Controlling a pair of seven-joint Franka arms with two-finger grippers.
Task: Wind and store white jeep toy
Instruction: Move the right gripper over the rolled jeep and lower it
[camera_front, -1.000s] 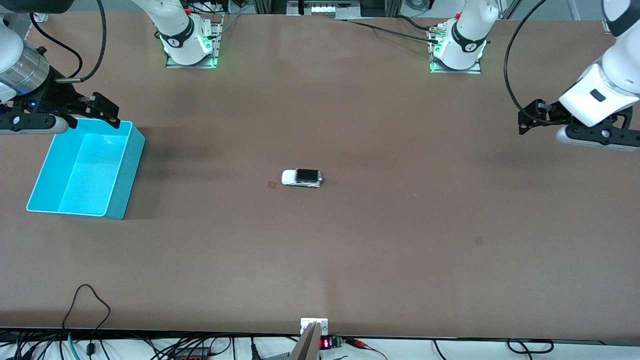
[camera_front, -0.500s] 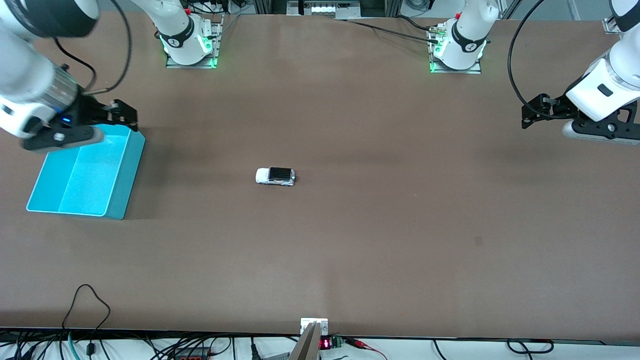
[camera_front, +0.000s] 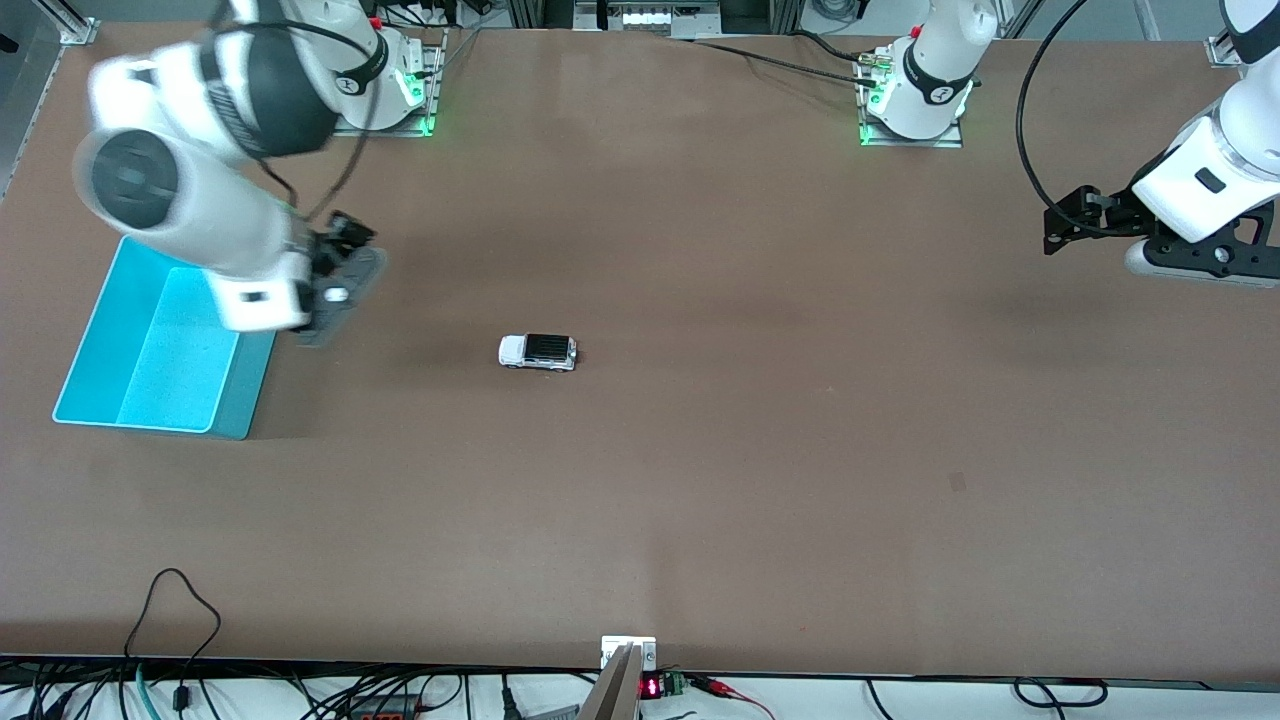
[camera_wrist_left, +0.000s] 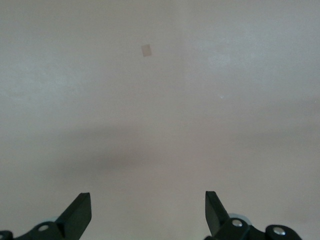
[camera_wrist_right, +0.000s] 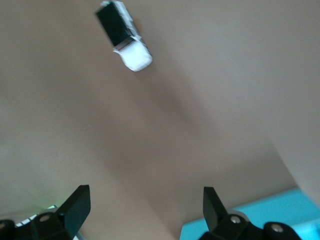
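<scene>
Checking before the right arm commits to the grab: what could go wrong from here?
1. The small white jeep toy with the black roof sits free on the brown table; on wheels, it may roll as the fingers close.
2. The open right gripper is over the table beside the cyan plastic bin, short of the jeep; a low sweep could clip the bin's wall.
3. The left gripper waits open, too distant to help.
</scene>
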